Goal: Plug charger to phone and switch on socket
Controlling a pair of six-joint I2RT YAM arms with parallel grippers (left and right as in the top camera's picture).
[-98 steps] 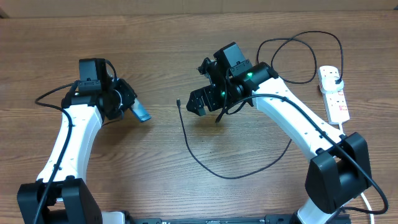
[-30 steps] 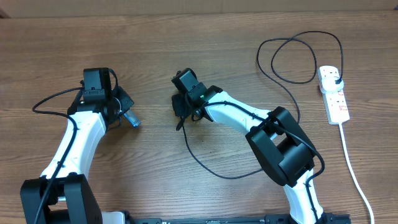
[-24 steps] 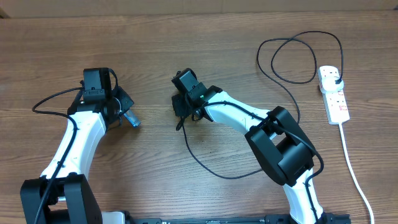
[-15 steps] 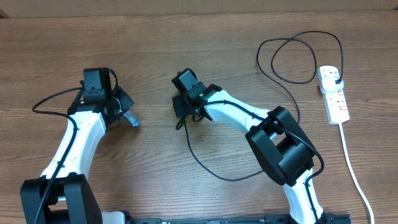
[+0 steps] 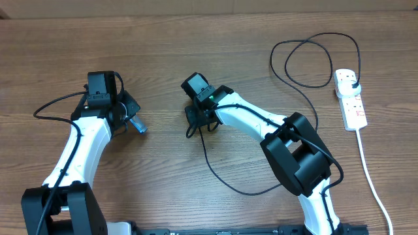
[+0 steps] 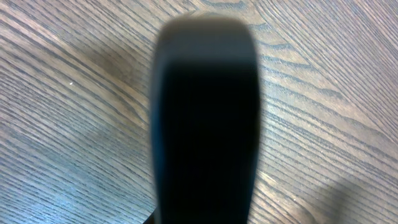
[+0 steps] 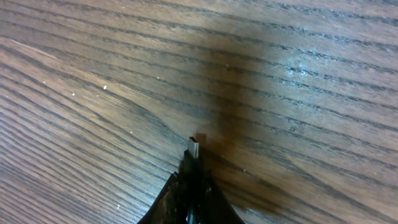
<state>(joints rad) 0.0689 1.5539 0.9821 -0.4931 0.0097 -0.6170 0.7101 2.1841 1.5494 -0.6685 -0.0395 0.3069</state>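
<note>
Currently the socket (image 5: 351,101) lies at one edge of the wooden table (image 5: 209,39), and everything else is best placed from it. A white plug (image 5: 353,80) sits in the socket's far outlet. From there the thin black cable makes a loop on the wood just beside the socket, then sweeps away from it in a long curve across the table. A thick white cord (image 5: 368,168) leaves the socket's near end and runs toward the robot's base. Well apart from the socket, around mid-table, the right gripper (image 5: 194,121) is closed on the charger (image 7: 193,151). The right wrist view shows its dark fingertips (image 7: 177,208) pinched around the cable end, with the small metal connector tip poking out just above the wood. Farther again from the socket, on the opposite side of the right gripper, the left gripper (image 5: 130,121) is clamped on the phone (image 5: 140,125). The phone's pale blue end sticks out toward the socket side, low over the table. In the left wrist view the phone (image 6: 205,118) is only a dark, blurred slab filling the middle of the frame. Phone and connector tip are apart, with bare wood between them.
</note>
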